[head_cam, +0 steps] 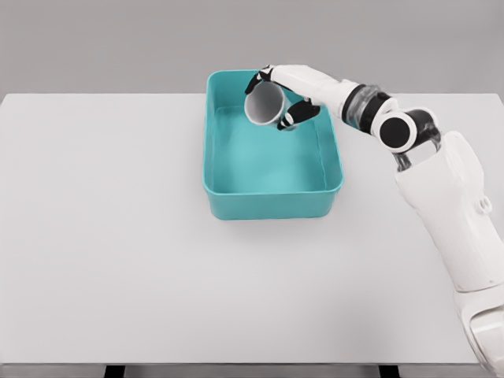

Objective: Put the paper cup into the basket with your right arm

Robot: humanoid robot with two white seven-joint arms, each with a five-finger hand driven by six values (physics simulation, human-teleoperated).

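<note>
- The right hand (277, 101) is clamped on the paper cup (264, 105); dark fingers (298, 115) wrap its lower right side and others show at its upper left rim.
- The paper cup is held above the far end of the basket (272, 201), inside the outline of the rim, near the back wall.
- The cup is tilted: its open mouth faces the camera and slightly left, so its long axis runs roughly from the hand's palm toward the viewer, not upright.
- Whether the cup touches the basket floor cannot be determined from the head view; it appears clear of it.
- Governing relation: the cup lies directly over the basket interior, so release calls for a descent or a simple opening of the fingers, with no sideways travel judged necessary.
- Risk, as a judgement: a tilted cup may roll on landing, but the walls should contain it.
- The basket rests on the table (102, 236).
- The left arm does not appear in the view.
</note>
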